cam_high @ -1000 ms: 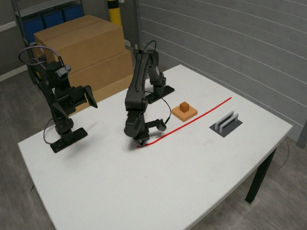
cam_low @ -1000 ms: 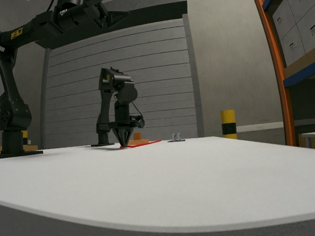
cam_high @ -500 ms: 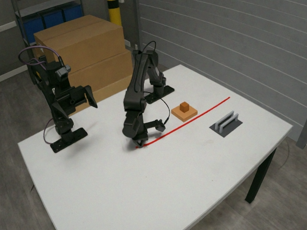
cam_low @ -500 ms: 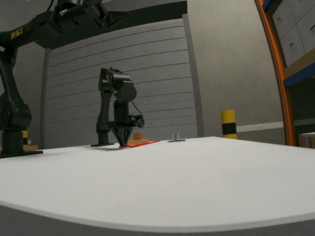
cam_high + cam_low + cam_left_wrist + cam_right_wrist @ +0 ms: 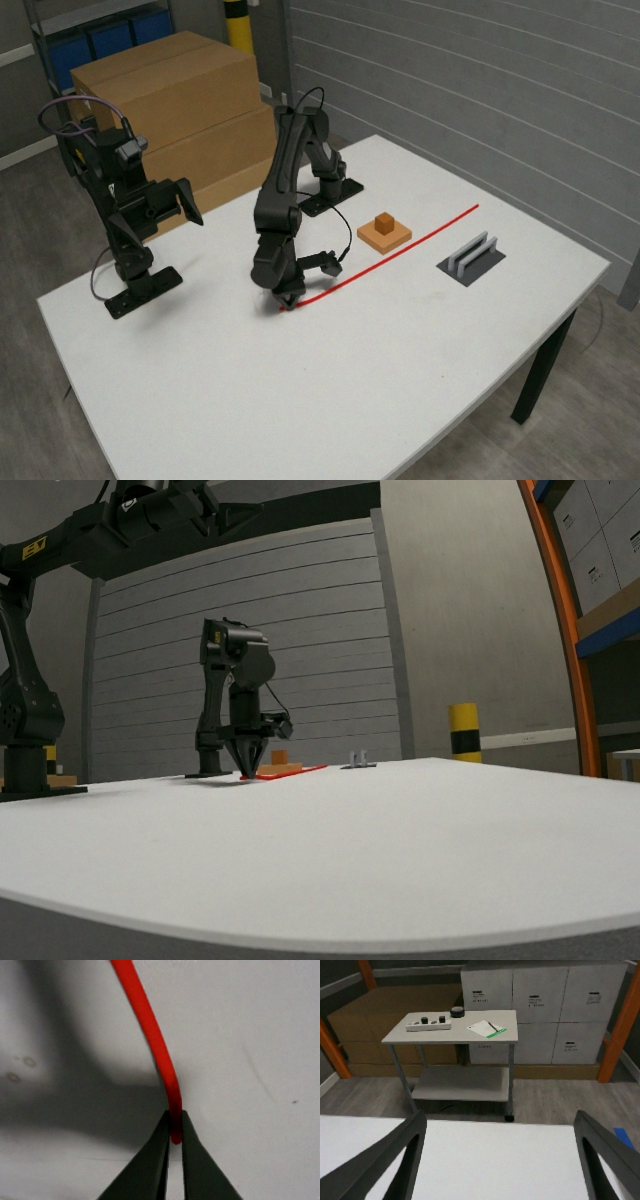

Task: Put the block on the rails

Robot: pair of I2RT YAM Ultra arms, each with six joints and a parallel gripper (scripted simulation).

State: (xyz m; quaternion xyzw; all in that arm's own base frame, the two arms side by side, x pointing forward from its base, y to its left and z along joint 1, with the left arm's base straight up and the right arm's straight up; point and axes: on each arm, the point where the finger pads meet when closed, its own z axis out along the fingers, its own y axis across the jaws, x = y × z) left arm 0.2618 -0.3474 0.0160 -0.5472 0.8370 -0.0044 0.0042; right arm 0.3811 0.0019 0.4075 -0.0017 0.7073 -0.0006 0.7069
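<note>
— What to see first, at the tool?
— Clamped on the very end of the red rope (image 5: 382, 264) (image 5: 289, 773) (image 5: 155, 1040): the left gripper (image 5: 290, 304) (image 5: 250, 775) (image 5: 175, 1116), pointed straight down at the white table (image 5: 310, 387) (image 5: 361, 841) (image 5: 260, 1020) (image 5: 500, 1160); just past the fingertips, a short red tip.
— And from there?
— Stretched over the tabletop in a long line, with a gentle bend near the grip; at the far end, laid just inside the table's edge.
— The block?
— Beside the rope, atop a flat orange base (image 5: 372, 238) (image 5: 289, 767): the small orange block (image 5: 384, 223) (image 5: 279, 756); apart from it, across the rope, the rack's two gray rails (image 5: 478, 254) (image 5: 363, 757), upright on a dark plate (image 5: 467, 279) (image 5: 372, 765).
— And the other arm?
— Raised over the table, with nothing in hand: the right gripper (image 5: 173, 237) (image 5: 235, 519) (image 5: 497, 1116), spread wide; framed between its fingers, beyond the table, a gray cart (image 5: 460, 1035) before stacked boxes (image 5: 535, 1040).

Black two-finger left gripper (image 5: 290, 304) (image 5: 251, 776) (image 5: 176, 1127) is shifting slightly away from the slatted grey wall (image 5: 465, 93) (image 5: 310, 609), pinching the thin red rope (image 5: 382, 264) (image 5: 297, 772) (image 5: 155, 1040); rope is sliding along with it, its far end easing a little away from the wall too
</note>
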